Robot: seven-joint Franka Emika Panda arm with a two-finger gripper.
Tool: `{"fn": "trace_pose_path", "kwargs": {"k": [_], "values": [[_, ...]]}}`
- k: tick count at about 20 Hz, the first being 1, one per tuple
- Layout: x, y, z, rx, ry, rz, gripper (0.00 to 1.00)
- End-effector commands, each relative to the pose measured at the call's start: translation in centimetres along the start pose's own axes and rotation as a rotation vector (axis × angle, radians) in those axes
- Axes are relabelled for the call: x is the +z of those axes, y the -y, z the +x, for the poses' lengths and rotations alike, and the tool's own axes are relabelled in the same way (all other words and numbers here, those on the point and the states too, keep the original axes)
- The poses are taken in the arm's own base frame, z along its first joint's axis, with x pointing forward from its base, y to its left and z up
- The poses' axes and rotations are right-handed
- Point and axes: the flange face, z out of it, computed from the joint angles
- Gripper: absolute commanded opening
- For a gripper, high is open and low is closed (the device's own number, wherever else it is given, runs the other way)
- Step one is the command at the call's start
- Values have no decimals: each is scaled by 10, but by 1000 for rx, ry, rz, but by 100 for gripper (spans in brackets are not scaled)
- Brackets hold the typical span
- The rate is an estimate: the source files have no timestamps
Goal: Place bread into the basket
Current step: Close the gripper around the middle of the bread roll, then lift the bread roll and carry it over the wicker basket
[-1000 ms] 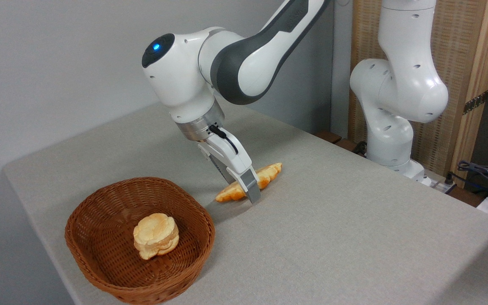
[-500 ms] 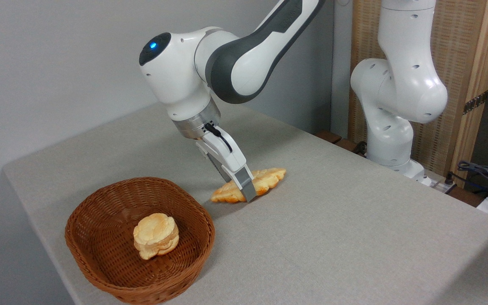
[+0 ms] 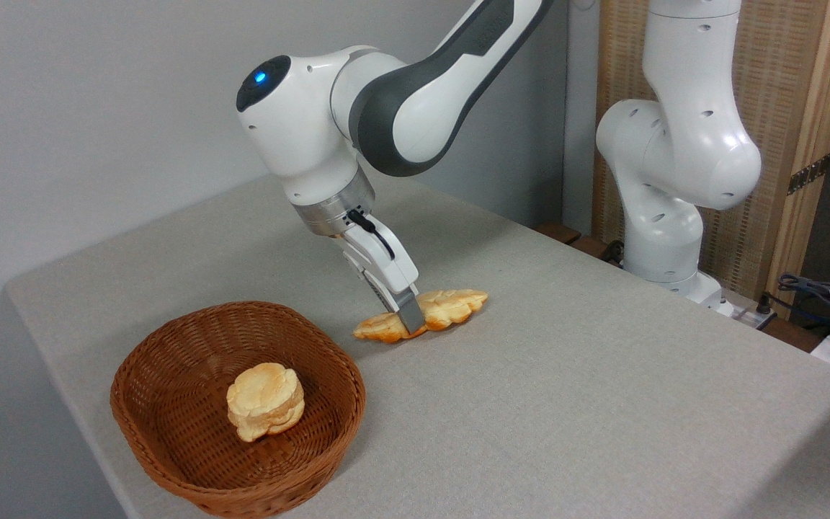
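Note:
The bread (image 3: 453, 305), a golden braided loaf with pointed ends, lies on the grey table just right of and behind the basket. My gripper (image 3: 403, 318) comes down at a slant onto its middle. The near finger (image 3: 409, 315) presses against the loaf's front side and the far finger is hidden behind it, so the jaws look closed on the loaf. The basket (image 3: 170, 472), round brown wicker, stands at the front left with a small pale round bun (image 3: 265, 400) inside it.
The white base column of the arm (image 3: 667, 180) rises at the table's far right edge. Cables and plugs (image 3: 822, 299) lie beyond that edge. The table's left and front edges run close to the basket.
The near finger has moved inward against the loaf. The loaf has turned and shifted slightly left, its top now showing more. The wrist moved a little sideways and then held still.

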Motion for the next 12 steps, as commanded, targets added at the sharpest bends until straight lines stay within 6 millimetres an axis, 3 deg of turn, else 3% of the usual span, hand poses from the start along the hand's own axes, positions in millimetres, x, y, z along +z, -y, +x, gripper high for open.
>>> {"fn": "trace_pose_path", "kwargs": {"k": [1, 9, 12], "values": [[-23, 1, -4, 6, -38, 35, 13], [-95, 28, -26, -53, -142, 89, 15], [-114, 34, -23, -47, -194, 131, 15]]}}
